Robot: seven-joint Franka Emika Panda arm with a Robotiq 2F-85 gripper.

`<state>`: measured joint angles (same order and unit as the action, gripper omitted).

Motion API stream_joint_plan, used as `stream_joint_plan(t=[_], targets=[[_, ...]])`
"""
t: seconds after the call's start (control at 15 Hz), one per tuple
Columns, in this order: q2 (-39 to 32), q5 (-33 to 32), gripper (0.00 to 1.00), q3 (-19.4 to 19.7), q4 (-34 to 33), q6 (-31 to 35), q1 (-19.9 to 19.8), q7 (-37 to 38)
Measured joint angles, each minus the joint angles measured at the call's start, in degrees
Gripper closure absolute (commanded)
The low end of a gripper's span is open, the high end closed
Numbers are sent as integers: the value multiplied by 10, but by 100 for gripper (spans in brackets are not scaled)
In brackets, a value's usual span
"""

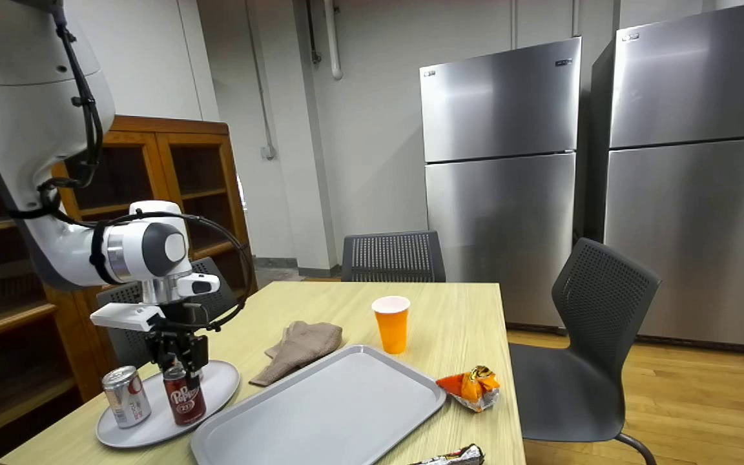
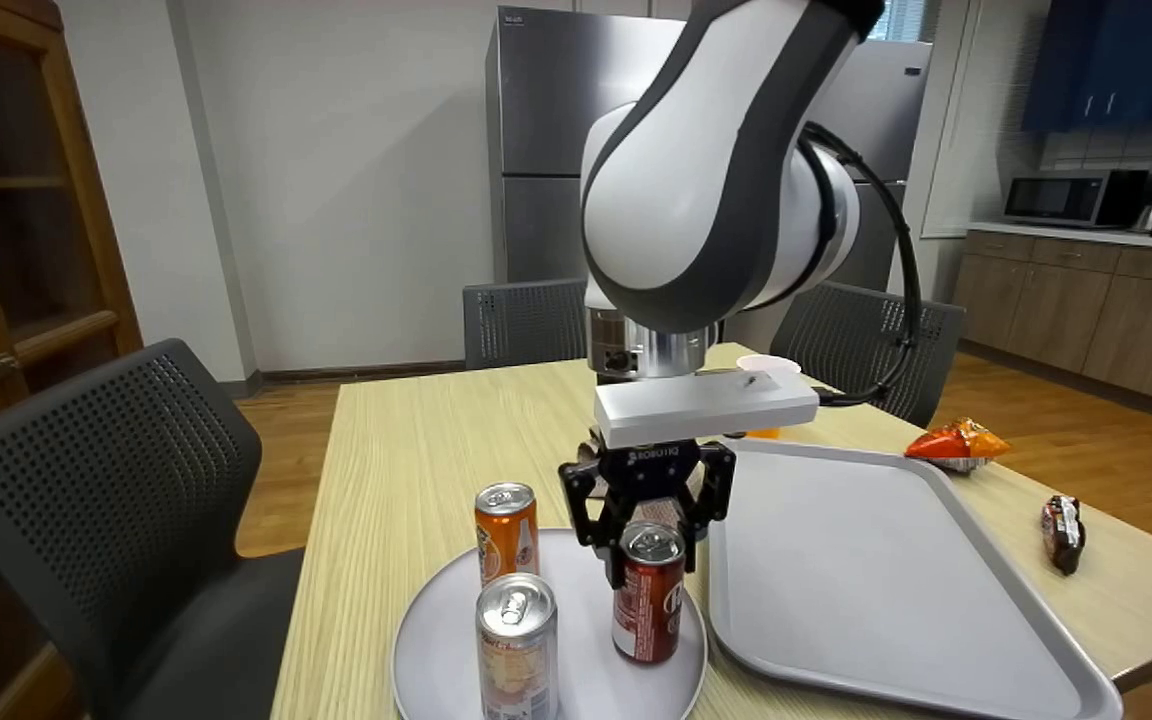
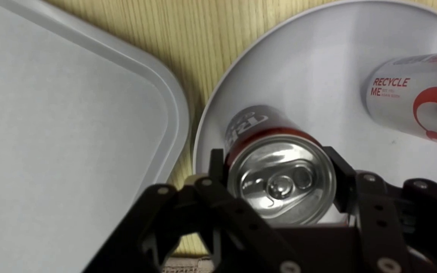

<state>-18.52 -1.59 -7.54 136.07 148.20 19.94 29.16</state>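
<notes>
Both fingers of the gripper [image 3: 275, 163] are clamped on a dark red Dr Pepper can [image 1: 188, 403], one on each side near its top. Can stands upright on a round pale grey plate [image 3: 317, 76], near the rim on the side facing the tray. Same plate bears a silver can [image 1: 128, 400], clear of the gripper. An orange can [image 2: 508, 530] shows behind the silver one in an exterior view; its base is hidden.

Just beside the plate lies a flat grey tray [image 1: 327, 413], with a strip of wooden table [image 1: 462, 303] visible between them in the wrist view. About the tray: a crumpled brown cloth [image 1: 304, 349], an upright orange cup [image 1: 392, 329], a crumpled orange-and-silver snack bag [image 1: 469, 387] and a wrapped bar [image 2: 1063, 533]. Dark chairs [image 1: 578, 391] stand at the table. Further out: two steel refrigerators [image 1: 501, 194], a wooden cabinet [image 1: 162, 165] with glazed doors, and a microwave [image 2: 1056, 198] on a counter [image 2: 1086, 234].
</notes>
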Motion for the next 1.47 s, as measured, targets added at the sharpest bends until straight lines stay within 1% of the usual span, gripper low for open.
stream_joint_plan(t=[0.33, 0.6, 0.73, 0.87, 1.13, 1.47], targets=[[12, 0, 62, 0, 0, 2, 4, 0], [46, 0, 62, 0, 6, 2, 1, 0], [65, 0, 62, 1, 14, 2, -6, -1], [85, 0, 62, 6, 26, 2, -20, -5], [116, 0, 62, 21, 52, 2, -58, -29], [137, 1, 62, 50, 74, 5, -112, -64]])
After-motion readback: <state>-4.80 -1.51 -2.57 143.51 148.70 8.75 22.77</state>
